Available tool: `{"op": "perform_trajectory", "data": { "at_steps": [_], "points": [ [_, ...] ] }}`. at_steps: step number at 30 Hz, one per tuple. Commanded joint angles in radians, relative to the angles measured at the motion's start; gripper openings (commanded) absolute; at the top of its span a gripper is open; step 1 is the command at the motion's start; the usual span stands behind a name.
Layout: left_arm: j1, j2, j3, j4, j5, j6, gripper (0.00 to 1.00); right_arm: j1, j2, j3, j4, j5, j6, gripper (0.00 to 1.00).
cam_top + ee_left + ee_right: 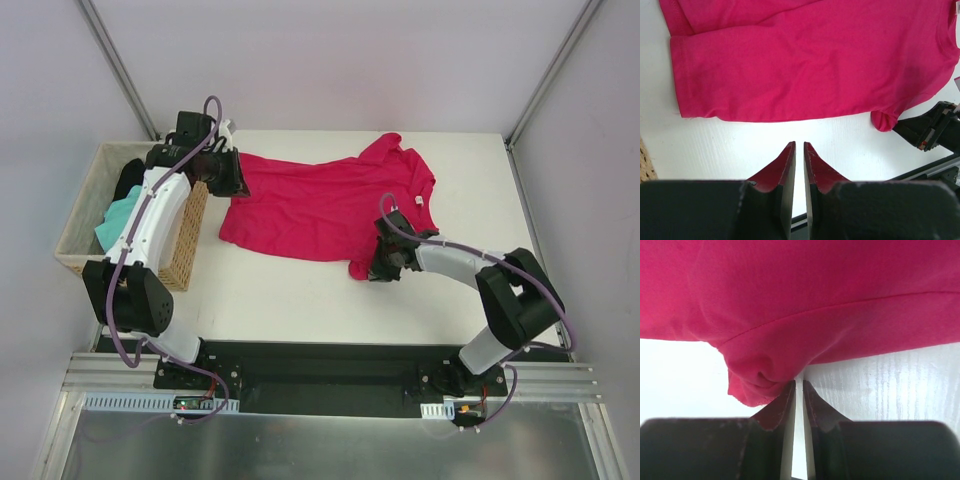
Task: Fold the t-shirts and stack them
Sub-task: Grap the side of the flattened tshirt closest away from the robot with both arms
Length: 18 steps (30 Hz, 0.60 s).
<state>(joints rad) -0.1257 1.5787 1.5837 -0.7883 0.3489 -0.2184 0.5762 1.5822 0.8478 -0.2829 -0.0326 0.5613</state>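
A crimson t-shirt (310, 205) lies spread on the white table (280, 295), one sleeve bunched at its near right corner. My right gripper (378, 268) sits at that corner. In the right wrist view its jaws (798, 384) are almost together, and the tips sit at the bunched sleeve edge of the crimson shirt (815, 290). My left gripper (232, 178) hovers by the shirt's left edge. In the left wrist view it (799, 145) is shut with nothing in it, above bare table just short of the shirt (810, 60). A mint-green t-shirt (115, 222) and a black t-shirt (130, 180) lie in the basket.
The tan wicker basket (185, 245) stands at the table's left edge, right beside my left arm. A black mounting rail (320, 370) runs along the near edge. Grey walls and slanted frame posts (120, 70) close in the back and sides.
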Motion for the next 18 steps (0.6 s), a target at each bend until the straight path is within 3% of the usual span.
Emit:
{"op": "perform_trajectory", "data": {
  "at_steps": [1,11,18],
  "points": [
    [-0.009,-0.071,-0.028,0.009,-0.024,0.024,0.11,0.025,0.044,0.068,0.010,-0.010,0.008,0.13],
    [-0.009,-0.131,-0.071,0.009,-0.047,0.025,0.12,0.034,0.162,0.256,-0.029,-0.029,-0.052,0.12],
    [-0.008,-0.146,-0.090,0.009,-0.051,0.024,0.12,0.034,0.159,0.286,-0.053,-0.010,-0.064,0.12]
  ]
}}
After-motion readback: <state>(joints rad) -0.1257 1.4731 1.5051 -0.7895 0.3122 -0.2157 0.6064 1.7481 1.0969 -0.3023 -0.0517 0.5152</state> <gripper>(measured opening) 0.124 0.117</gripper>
